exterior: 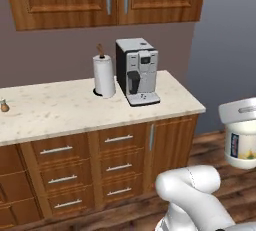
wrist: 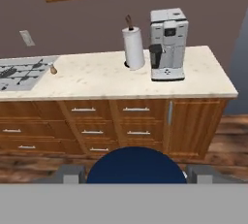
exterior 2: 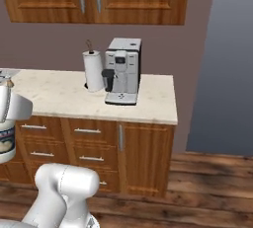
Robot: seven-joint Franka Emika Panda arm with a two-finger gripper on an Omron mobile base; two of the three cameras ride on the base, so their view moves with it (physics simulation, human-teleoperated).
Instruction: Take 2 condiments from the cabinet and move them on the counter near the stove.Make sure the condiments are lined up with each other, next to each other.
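Observation:
My gripper (wrist: 135,173) is shut on the white jar (exterior: 243,147) with the pale label, held in the air well in front of the counter (exterior: 75,110). The jar's dark blue lid (wrist: 135,166) sits between the two fingers (wrist: 68,173) in the hand view. The same jar (exterior 2: 5,140) hangs at the left edge of the right base view. The small tan-brown shaker (wrist: 53,70) stands on the counter beside the stove (wrist: 19,72); it is the shaker (exterior: 4,106) at the far left in the left base view. The cabinet (exterior: 75,0) doors above are closed.
A paper towel roll (exterior: 104,76) and a grey coffee machine (exterior: 137,72) stand at the right end of the counter. Drawers and a door (exterior: 167,150) are below it. A grey wall (exterior 2: 227,64) and wooden floor lie to the right.

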